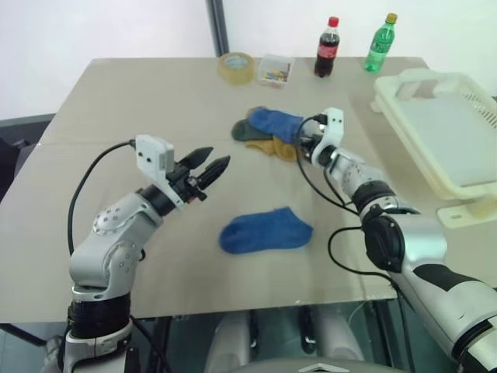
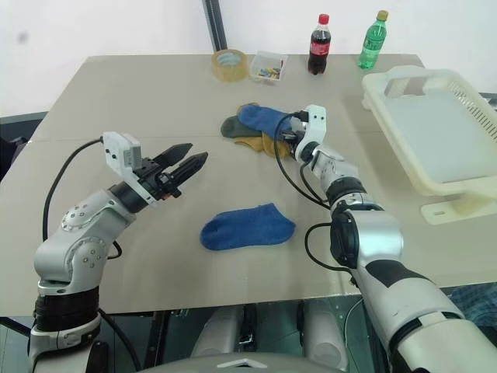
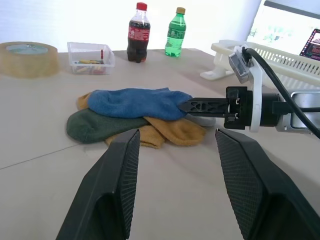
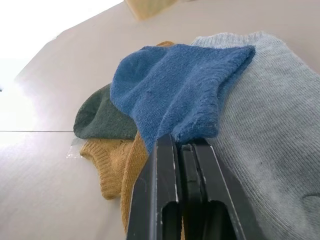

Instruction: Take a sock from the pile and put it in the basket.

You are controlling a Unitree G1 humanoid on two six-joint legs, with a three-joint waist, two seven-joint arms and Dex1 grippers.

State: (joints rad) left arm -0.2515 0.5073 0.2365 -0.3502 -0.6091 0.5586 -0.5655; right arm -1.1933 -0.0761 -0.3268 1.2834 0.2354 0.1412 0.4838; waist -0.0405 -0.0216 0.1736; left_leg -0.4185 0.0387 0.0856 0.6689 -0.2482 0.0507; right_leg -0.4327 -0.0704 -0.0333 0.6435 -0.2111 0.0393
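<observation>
The pile (image 1: 268, 134) of socks lies mid-table: a blue sock (image 4: 175, 90) on top, with dark green (image 3: 95, 125), mustard (image 3: 175, 131) and light grey (image 4: 270, 115) ones under it. My right gripper (image 4: 180, 142) is shut on the cuff edge of that blue sock, at the pile's right side. My left gripper (image 1: 220, 155) hangs open above the table to the pile's left and nearer me, with nothing between its fingers (image 3: 112, 180). Another blue sock (image 1: 265, 230) lies flat near the front edge. The cream basket (image 1: 423, 75) stands at the right and holds nothing.
Along the far edge stand a tape roll (image 1: 237, 67), a small clear box (image 1: 275, 68) of coloured bits, a cola bottle (image 1: 328, 47) and a green bottle (image 1: 380, 43). A cream plastic piece (image 1: 466, 211) lies by the basket's near corner.
</observation>
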